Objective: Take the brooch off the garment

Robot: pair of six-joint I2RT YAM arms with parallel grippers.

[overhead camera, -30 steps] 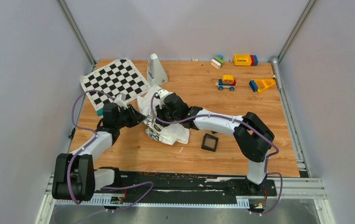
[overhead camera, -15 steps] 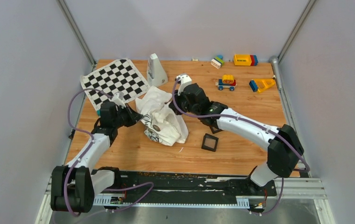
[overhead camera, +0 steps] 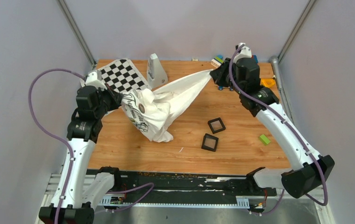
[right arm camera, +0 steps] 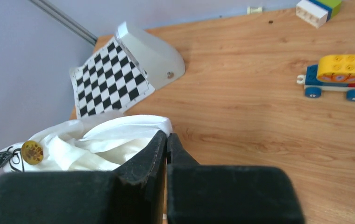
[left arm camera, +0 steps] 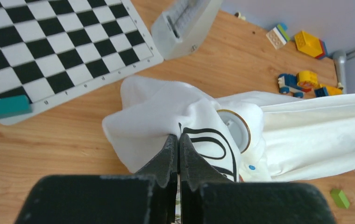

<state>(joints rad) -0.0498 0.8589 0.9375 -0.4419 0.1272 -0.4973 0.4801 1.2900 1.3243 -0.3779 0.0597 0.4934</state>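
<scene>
The garment [overhead camera: 178,91], a white T-shirt with black script, hangs stretched above the table between both grippers. My left gripper [overhead camera: 115,99] is shut on a fold beside the lettering [left arm camera: 179,136]. At the back right my right gripper [overhead camera: 212,73] is shut on the shirt's other end [right arm camera: 167,135]. The brooch [overhead camera: 141,107], small, round and golden-brown, is pinned near the script, close to the left gripper. It shows at the left of the right wrist view [right arm camera: 32,152] and as a gold-rimmed disc [left arm camera: 234,127] just right of the left fingertips.
A chequered mat [overhead camera: 119,79] with a teal block [left arm camera: 8,106] lies at the back left, and a white wedge-shaped object [overhead camera: 156,70] stands beside it. Two black square frames [overhead camera: 216,125] [overhead camera: 209,142] and a green block [overhead camera: 264,139] lie on the table. Toy bricks and a toy car [right arm camera: 337,77] sit at the back right.
The left gripper has shut on the shirt. Both arms have drawn apart and risen, the right far to the back right, pulling the crumpled shirt out into a taut span.
</scene>
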